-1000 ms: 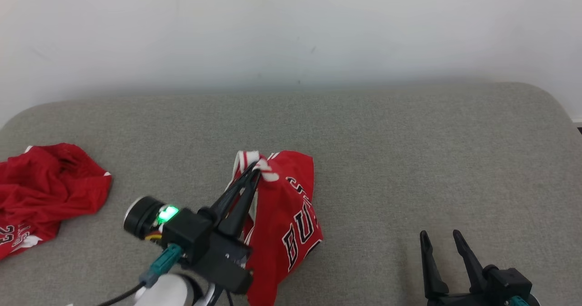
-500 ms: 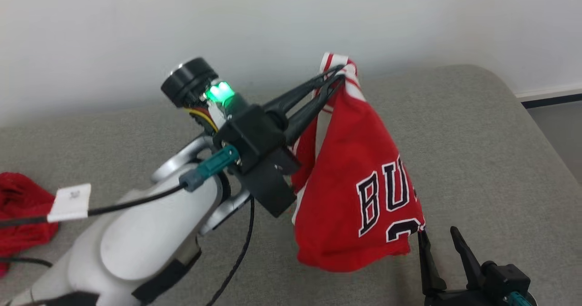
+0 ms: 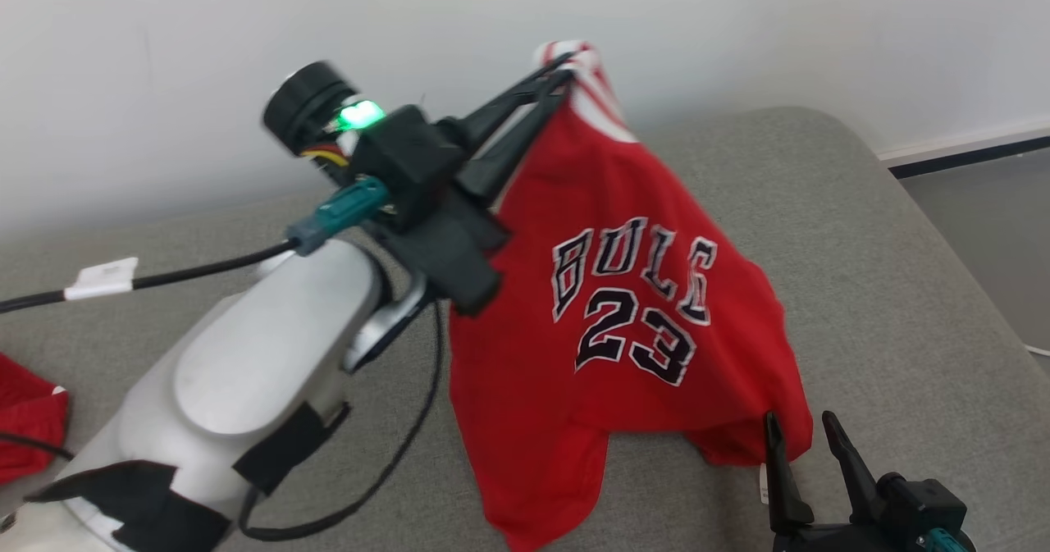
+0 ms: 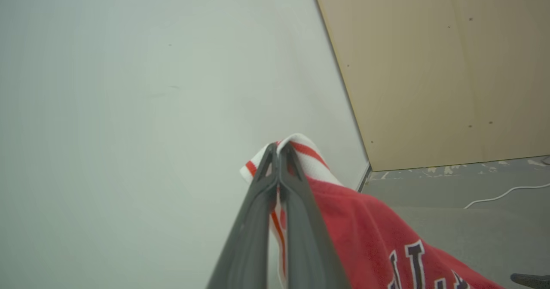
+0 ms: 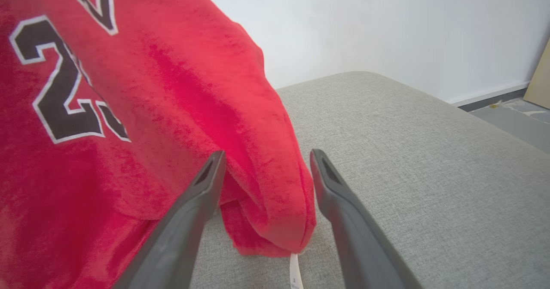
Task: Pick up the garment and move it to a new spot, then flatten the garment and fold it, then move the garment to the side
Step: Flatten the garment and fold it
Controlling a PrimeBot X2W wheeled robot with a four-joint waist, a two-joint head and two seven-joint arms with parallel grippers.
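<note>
In the head view I see the left gripper (image 3: 559, 76) clenched on the striped trim of the red garment (image 3: 623, 289), which hangs from it over the grey cushion (image 3: 861, 232) at 12 o'clock. The left wrist view adds a wooden panel (image 4: 429, 65) at 2 o'clock. The right gripper (image 3: 800, 437) sits at 5 o'clock, jaws released. Its wrist view puts the garment's lower corner between the fingers (image 5: 206, 194), possibly brushing one. The hem is cut off at 6 o'clock, and a second red cloth (image 3: 25, 429) at 9 o'clock is cropped.
</note>
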